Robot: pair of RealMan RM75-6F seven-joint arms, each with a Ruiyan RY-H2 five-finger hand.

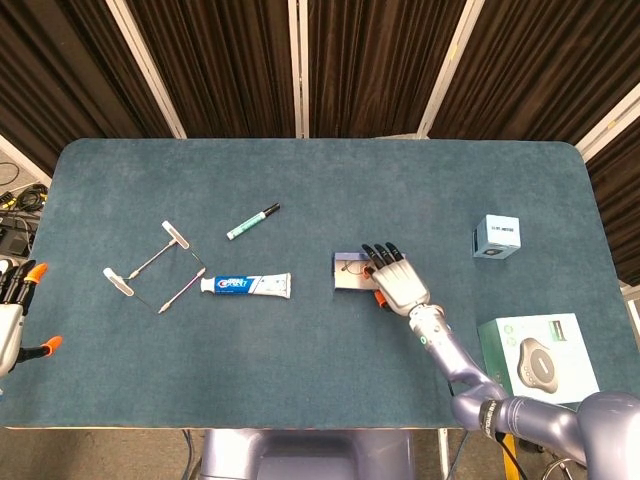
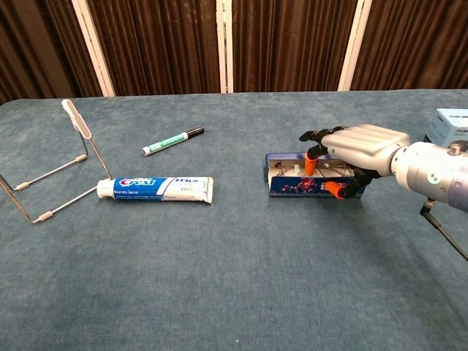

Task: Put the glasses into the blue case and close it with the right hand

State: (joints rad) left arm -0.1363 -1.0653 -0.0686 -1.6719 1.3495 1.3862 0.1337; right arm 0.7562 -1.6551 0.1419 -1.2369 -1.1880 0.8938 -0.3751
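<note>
The blue case [image 1: 347, 274] [image 2: 311, 184] lies at mid-table with its lid tipped up on edge, the patterned outer face towards the chest view. Thin-framed glasses [image 1: 351, 268] [image 2: 287, 169] lie inside, partly hidden by the lid. My right hand [image 1: 396, 279] [image 2: 360, 148] is at the case's right end. Its spread fingers reach over the lid's top edge and its thumb touches the lid's outer face. My left hand [image 1: 14, 305] hangs off the table's left edge, fingers apart, holding nothing.
A toothpaste tube [image 1: 246, 285] [image 2: 157, 188], a green marker [image 1: 252, 222] [image 2: 173, 141] and a wire stand [image 1: 155, 267] [image 2: 51, 175] lie left of the case. A small blue box [image 1: 496, 238] [image 2: 447, 135] and a white boxed device [image 1: 537, 360] sit on the right.
</note>
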